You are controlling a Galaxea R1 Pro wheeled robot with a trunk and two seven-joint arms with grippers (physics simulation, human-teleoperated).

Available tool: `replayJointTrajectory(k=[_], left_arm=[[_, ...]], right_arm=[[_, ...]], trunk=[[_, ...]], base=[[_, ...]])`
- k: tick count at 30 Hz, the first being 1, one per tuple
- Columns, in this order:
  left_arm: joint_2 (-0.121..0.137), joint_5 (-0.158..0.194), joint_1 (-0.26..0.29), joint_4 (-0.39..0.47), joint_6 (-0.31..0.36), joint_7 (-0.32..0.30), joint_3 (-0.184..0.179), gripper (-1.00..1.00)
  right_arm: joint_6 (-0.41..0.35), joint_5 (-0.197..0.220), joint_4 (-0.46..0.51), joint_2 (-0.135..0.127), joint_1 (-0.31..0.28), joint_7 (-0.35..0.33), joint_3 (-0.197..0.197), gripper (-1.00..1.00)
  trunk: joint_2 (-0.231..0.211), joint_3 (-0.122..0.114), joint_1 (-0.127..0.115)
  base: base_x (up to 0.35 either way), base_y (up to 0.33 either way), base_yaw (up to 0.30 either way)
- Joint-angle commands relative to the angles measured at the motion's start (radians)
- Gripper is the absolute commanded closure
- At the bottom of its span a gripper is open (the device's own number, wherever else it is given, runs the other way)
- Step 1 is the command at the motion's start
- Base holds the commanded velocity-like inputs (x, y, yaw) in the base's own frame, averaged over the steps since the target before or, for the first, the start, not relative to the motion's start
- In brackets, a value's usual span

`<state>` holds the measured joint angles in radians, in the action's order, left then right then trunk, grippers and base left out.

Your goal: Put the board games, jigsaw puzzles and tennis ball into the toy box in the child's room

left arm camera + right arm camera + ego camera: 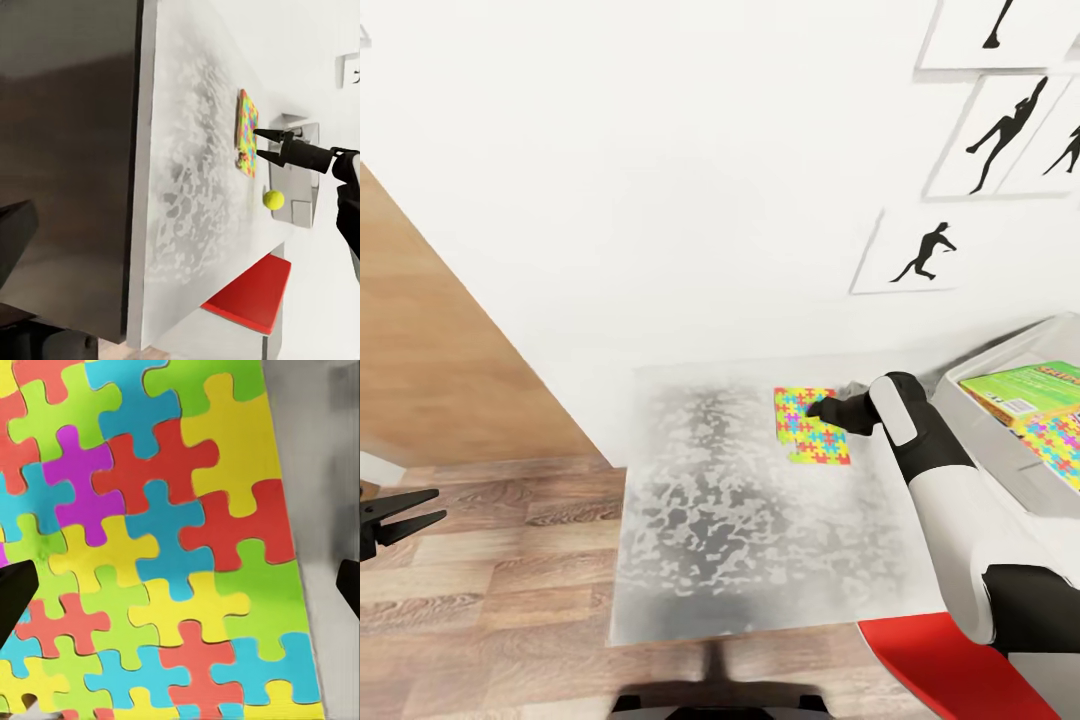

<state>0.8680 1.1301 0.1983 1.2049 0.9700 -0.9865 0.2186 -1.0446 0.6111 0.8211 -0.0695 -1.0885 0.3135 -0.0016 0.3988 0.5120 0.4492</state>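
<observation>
A multicoloured jigsaw puzzle (812,428) (247,133) (165,547) lies flat on the mottled grey table (740,540) near the wall. My right gripper (817,408) (262,144) (180,592) hovers just over it, open, with one dark fingertip over the sheet and the other beyond its edge. The light grey toy box (1000,355) stands to the right on the table and holds a green board game (1025,385) and another jigsaw (1060,440). The tennis ball (273,199) rests on the table beside the right arm. My left gripper (405,515) hangs open over the floor, far left.
A red chair seat (950,670) (251,292) sits at the table's near right corner. Black silhouette pictures (925,255) hang on the white wall. A wood panel (430,340) and plank floor (490,580) lie left of the table. A dark base (720,700) shows below.
</observation>
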Motion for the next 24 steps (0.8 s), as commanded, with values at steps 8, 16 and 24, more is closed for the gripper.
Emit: replayJointTrajectory(k=[8, 16, 24], left_arm=[[0.0, 0.001, 0.002, -0.001, 0.004, -0.003, -0.001, -1.0], [0.0, 0.001, 0.002, -0.001, 0.004, -0.003, -0.001, -1.0], [0.0, 0.001, 0.002, -0.001, 0.004, -0.003, -0.001, -1.0]], right_arm=[[-0.003, 0.021, -0.011, 0.0, 0.0, 0.008, 0.0, -1.0], [-0.003, 0.021, -0.011, 0.0, 0.001, 0.007, 0.0, -1.0], [-0.003, 0.021, -0.011, 0.0, 0.0, 0.008, 0.0, -1.0]], trunk=[[0.001, 0.004, 0.001], [0.001, 0.011, 0.001], [0.001, 0.012, 0.001]], base=[[0.0, 0.064, 0.0], [0.0, 0.087, 0.0], [0.0, 0.233, 0.0]])
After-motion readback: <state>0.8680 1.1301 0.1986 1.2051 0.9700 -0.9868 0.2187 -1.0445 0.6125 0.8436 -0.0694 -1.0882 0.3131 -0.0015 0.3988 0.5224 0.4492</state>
